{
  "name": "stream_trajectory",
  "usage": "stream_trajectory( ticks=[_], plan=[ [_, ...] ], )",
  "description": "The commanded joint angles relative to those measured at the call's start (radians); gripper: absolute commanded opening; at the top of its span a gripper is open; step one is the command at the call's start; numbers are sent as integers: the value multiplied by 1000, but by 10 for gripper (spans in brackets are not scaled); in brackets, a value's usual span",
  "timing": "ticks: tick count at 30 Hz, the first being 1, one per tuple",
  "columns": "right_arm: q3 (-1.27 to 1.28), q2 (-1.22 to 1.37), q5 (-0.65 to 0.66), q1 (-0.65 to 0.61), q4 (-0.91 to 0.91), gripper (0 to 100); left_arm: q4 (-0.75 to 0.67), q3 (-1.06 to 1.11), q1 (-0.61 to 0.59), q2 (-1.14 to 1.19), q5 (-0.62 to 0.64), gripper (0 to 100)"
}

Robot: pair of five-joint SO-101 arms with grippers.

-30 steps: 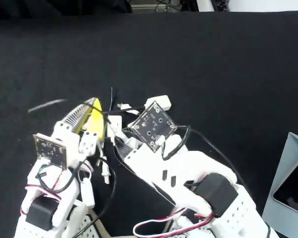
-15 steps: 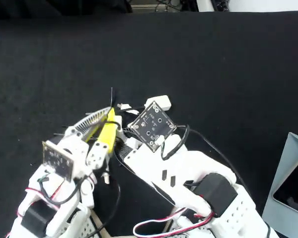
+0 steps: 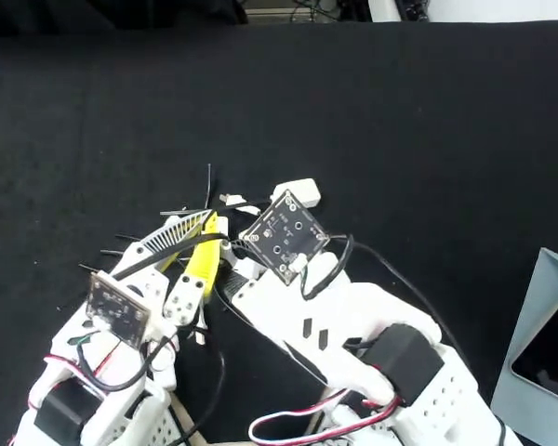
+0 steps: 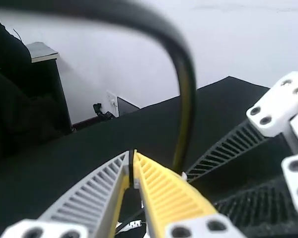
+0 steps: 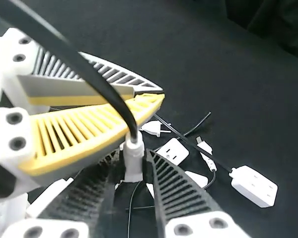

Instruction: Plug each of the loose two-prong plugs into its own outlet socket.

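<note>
White two-prong plug (image 5: 132, 166) on a black cable (image 5: 89, 79) sits clamped between the right gripper's (image 5: 134, 152) black fingers, mid-table, just nearer than a white outlet socket (image 5: 172, 150). Left gripper's (image 4: 133, 161) yellow-and-grey fingers are pressed together.

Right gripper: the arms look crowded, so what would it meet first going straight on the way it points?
Probably the yellow finger of the left gripper, crossing just beyond the held plug; depth is unclear.

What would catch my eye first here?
The right gripper pinches a white plug, and the plug's black cable crosses over the yellow and grey left gripper, pressed close beside it. Just beyond them a white outlet socket lies on the black table.
</note>
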Motion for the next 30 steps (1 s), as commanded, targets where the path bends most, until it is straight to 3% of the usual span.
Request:
stream_trajectory(
  ticks=[1,7,13,18,22,30],
  plan=[
    [13,-10,2,-14,-18,11,5,-45,35,-2,-89,30],
    [35,-10,-5,-9,-18,11,5,-47,50,-3,-97,30],
    [30,-12,-8,83,-20,11,5,-48,28,-3,-101,30],
    [33,-12,-8,233,-21,12,25,-36,-203,-2,-94,30],
    [36,-12,-9,368,-25,12,204,-54,-372,0,2,30],
    [206,-10,-87,499,-166,12,325,-65,-447,57,-78,30]
  ],
)
